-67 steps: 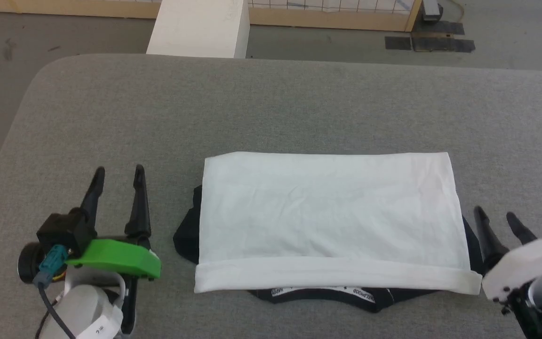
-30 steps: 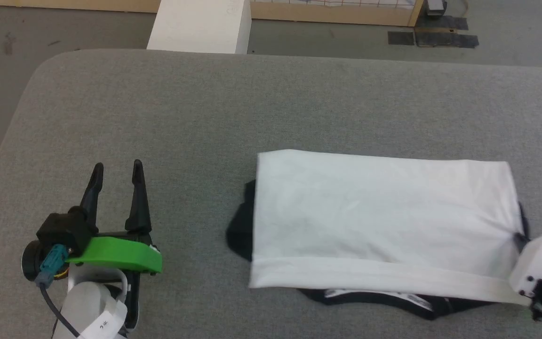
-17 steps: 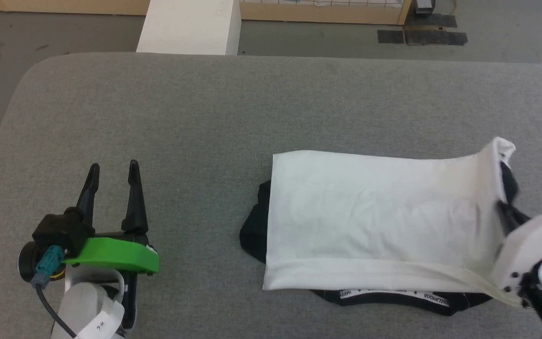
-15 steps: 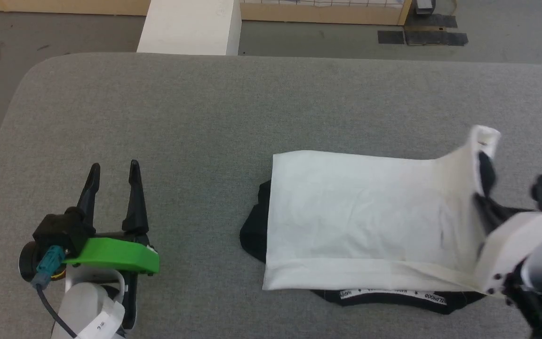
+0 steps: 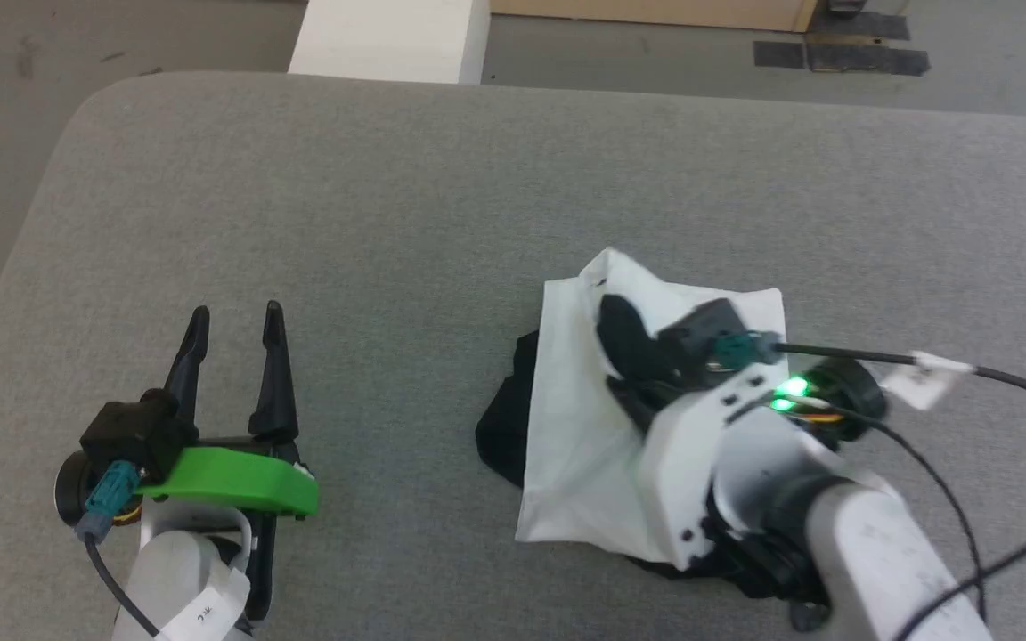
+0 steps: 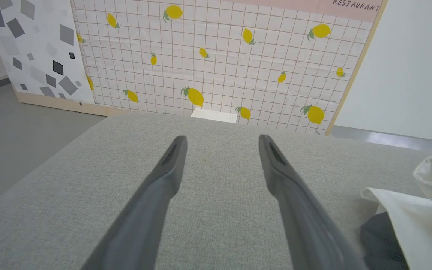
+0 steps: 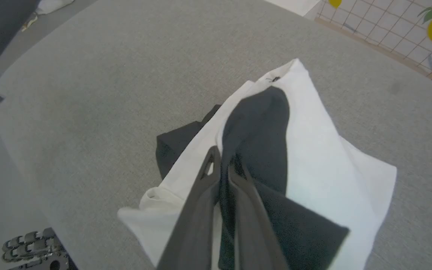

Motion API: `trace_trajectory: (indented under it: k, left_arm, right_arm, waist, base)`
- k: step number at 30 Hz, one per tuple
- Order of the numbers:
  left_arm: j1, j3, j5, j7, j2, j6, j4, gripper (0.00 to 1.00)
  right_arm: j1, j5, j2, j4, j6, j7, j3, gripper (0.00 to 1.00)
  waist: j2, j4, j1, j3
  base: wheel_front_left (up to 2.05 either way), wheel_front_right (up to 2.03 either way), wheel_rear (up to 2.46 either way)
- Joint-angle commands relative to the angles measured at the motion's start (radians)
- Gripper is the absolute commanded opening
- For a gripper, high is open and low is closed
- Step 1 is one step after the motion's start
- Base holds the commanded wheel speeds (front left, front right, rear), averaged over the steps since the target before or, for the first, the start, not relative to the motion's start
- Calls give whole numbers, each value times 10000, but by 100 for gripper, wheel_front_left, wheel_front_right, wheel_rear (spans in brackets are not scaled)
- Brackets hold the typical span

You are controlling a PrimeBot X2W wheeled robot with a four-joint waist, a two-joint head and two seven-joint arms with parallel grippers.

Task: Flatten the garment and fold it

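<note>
While the right jaws clamp the garment (image 5: pixel 575 445), the left jaws gape well apart from it.

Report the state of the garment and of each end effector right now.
garment: lying on the table, doubled over on itself, black sleeve exposed on top, not yet a neat fold.
left end effector: open, empty, apart from the garment, to its left.
right end effector: shut on the garment, pinching black fabric.

Right claw (image 7: pixel 222 159) pinches the garment (image 7: pixel 313 150) — black fold over white — on grey table (image 7: pixel 88 75).
</note>
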Motion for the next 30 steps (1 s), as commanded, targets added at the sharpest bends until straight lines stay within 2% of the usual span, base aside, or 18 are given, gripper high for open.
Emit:
trace_trajectory:
  k: [1, 11, 12, 13, 18, 22, 26, 30]
  left_arm:
    - [-225, -11, 108, -47, -54, -28, 6, 100]
    - [-301, -62, 96, -47, -122, -55, 97, 100]
    - [-292, -55, 100, -47, -126, -56, 103, 100]
    - [-278, -43, 105, -47, -130, -58, 111, 100]
    - [-183, 20, 146, -47, -144, -64, 175, 100]
    - [-97, 24, 159, -47, -152, -69, 185, 100]
    - [21, 11, 194, -47, -158, -73, 158, 100]
    - [121, 45, 220, -47, -161, -75, 108, 100]
  right_arm:
    - [-337, 62, 36, 435, -13, -258, 183, 0]
    - [-1384, 833, 82, 3321, -13, -1077, 1237, 0]
    - [-1435, 918, 82, 3458, -13, -1138, 1291, 29]
    - [-1464, 1103, 83, 3589, -13, -1193, 1362, 100]
    - [-1556, 2000, 84, 3241, -13, -2102, 1320, 100]
    - [-1385, 2712, 84, 2073, -13, -3673, 614, 100]
    - [-710, 2750, 84, 1047, -13, -5323, -1038, 100]
    - [258, 3046, 85, 800, -13, -5946, -2680, 100]
  waist:
    - [0, 183, 0, 148]
    - [0, 488, 0, 307]
    - [0, 486, 0, 300]
    - [0, 476, 0, 287]
    - [0, 340, 0, 92]
    - [0, 195, 0, -120]
    - [0, 22, 0, -299]
    - [0, -133, 0, -416]
  base:
    - [0, 0, 0]
    - [0, 0, 0]
    - [0, 0, 0]
    - [0, 0, 0]
    - [0, 0, 0]
    - [0, 0, 0]
    - [0, 0, 0]
    - [0, 0, 0]
